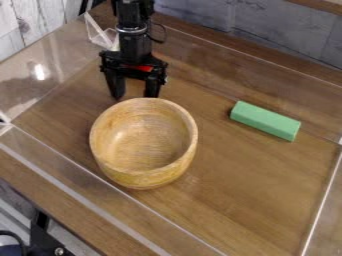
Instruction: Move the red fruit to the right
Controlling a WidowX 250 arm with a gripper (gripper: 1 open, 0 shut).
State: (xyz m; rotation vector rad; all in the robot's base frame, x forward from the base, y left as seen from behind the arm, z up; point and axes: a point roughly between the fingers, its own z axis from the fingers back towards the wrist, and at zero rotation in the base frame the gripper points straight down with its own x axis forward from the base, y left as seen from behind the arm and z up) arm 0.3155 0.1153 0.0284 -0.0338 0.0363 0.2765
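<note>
Here, red fruit point(140, 68) partly hidden behind hand point(135, 88), mostly covered.

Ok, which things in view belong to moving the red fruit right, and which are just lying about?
Part of the job:
- red fruit, mostly hidden behind the tool
- black tool, down at the fruit

Just lying about:
- wooden bowl, in front of the tool
- green block, off to the right

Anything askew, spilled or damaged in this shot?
Nothing stands out. The wooden bowl sits upright and the green block lies flat, no spill visible. The red fruit is mostly hidden by the gripper, so its condition is unclear.
</note>
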